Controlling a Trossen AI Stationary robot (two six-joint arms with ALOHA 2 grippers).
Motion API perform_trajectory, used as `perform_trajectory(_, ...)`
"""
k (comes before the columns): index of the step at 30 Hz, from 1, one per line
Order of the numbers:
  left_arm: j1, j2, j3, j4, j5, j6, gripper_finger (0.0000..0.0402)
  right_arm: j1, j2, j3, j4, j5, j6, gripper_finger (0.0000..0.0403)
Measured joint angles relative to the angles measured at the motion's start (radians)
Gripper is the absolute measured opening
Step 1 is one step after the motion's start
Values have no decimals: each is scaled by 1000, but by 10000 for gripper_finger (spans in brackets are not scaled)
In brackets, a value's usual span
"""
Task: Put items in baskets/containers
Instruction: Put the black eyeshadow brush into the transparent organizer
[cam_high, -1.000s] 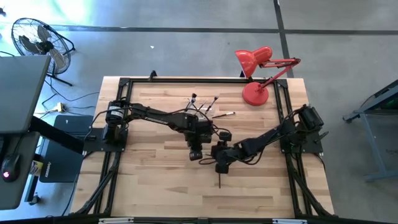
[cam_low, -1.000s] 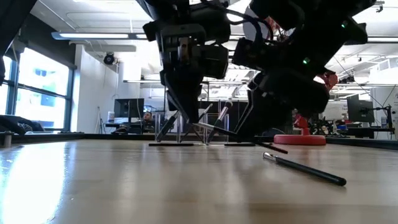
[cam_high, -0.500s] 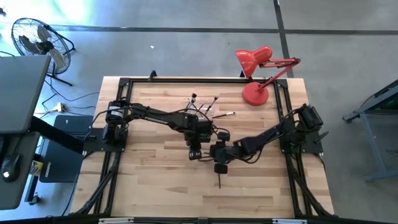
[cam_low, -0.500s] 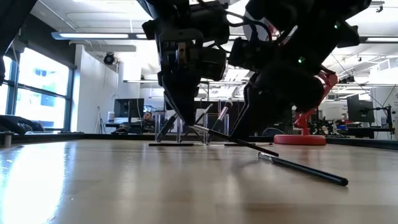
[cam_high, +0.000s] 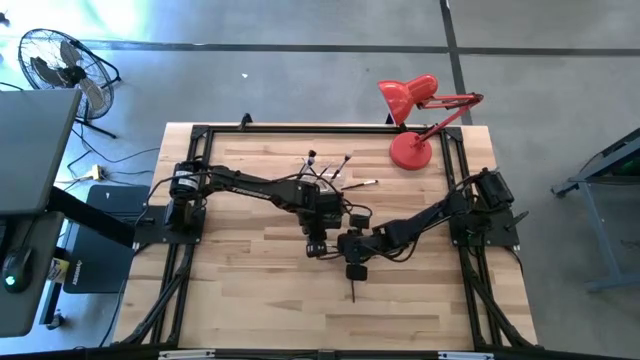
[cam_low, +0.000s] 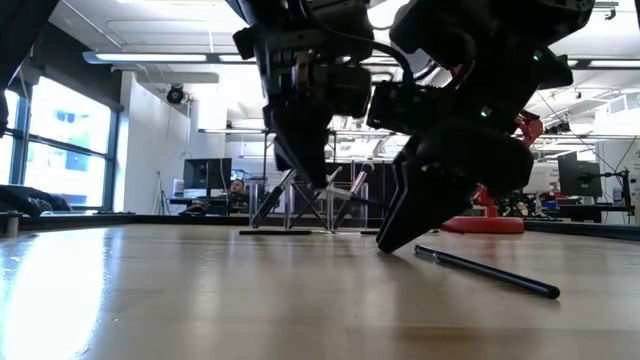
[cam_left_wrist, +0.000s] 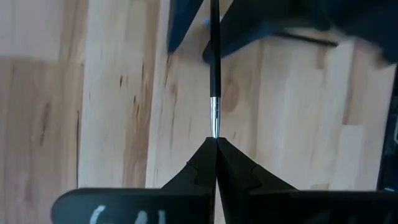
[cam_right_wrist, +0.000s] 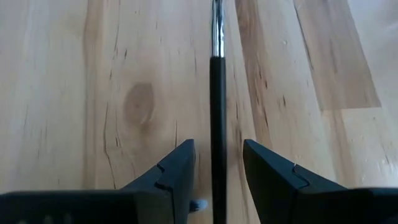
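My left gripper (cam_high: 316, 248) is over the table's middle, shut on a thin makeup brush (cam_left_wrist: 214, 74) with a dark handle and a silvery ferrule. My right gripper (cam_right_wrist: 217, 163) is open and low over the table (cam_low: 395, 240). Its fingers stand on either side of that brush's handle (cam_right_wrist: 216, 93), with a gap on both sides. A second brush (cam_low: 490, 272) (cam_high: 353, 291) lies flat on the wood just near of the right gripper. The clear holder (cam_high: 322, 172) stands farther back, with several brushes leaning in it. My left gripper pinches the brush at its bristle end, just behind the silvery ferrule (cam_left_wrist: 215, 127), between the tips of both fingers. The brush runs on in line with the fingers, out toward my right gripper. Its handle end is hidden behind the right gripper in the low view.
A red desk lamp stands on its round base (cam_high: 410, 150) at the far right corner. One brush (cam_high: 365, 183) lies on the wood beside the holder. Black frame rails run along the table's edges. Bare wood lies toward the near edge.
My right gripper has moved down and toward my left gripper, tipping until its fingertips are close to the table around the held brush's handle. The left gripper has kept hold of the brush. The loose brush on the table has stayed lying there.
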Motion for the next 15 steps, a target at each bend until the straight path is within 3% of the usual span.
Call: perform_trajectory(15,-6,0,27,-34,-9,8,0,0,3,0,26,23,31,133)
